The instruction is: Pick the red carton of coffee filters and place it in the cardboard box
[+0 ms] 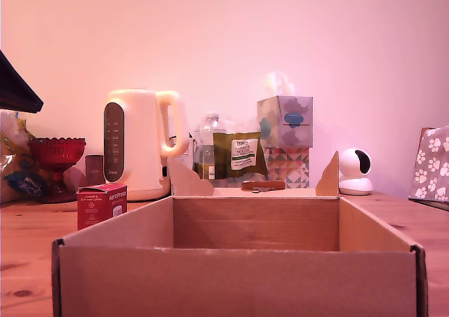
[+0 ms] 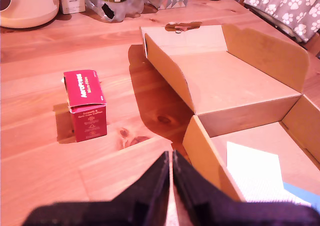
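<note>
The red carton of coffee filters (image 2: 85, 105) sits on the wooden table (image 2: 40, 161), just beside the cardboard box (image 2: 260, 61), outside its wall. From the gripper (image 2: 169, 186) it lies ahead and off to the side away from the box, long side pointing away. The fingers are pressed together, holding nothing. White letters read "AeroPress".

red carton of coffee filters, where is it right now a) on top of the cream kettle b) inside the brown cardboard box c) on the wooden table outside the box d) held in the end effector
c: the small red cardboard carton of coffee filters rests on the wooden table, apart from the large brown corrugated cardboard box, and the black end effector holds nothing.
</note>
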Robot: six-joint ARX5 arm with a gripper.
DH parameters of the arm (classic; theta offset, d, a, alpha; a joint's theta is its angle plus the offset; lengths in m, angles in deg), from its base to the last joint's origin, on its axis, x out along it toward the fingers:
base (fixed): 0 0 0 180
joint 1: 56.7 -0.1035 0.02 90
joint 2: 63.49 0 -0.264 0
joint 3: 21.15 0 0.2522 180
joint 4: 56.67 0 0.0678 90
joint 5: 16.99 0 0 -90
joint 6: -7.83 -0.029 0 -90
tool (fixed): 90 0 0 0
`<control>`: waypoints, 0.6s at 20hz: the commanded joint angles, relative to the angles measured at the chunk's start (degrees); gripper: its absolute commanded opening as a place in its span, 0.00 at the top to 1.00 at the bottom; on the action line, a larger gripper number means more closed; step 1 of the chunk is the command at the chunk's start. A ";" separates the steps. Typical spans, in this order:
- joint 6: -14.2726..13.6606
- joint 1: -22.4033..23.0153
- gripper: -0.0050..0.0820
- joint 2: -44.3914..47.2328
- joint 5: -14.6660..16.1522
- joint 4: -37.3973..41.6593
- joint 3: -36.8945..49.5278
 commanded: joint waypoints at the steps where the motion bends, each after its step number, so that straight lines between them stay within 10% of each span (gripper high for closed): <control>1: 0.22 0.04 0.97 -0.09 0.07 0.31 0.70; 12: -0.92 0.02 0.97 -0.09 -3.93 6.56 0.70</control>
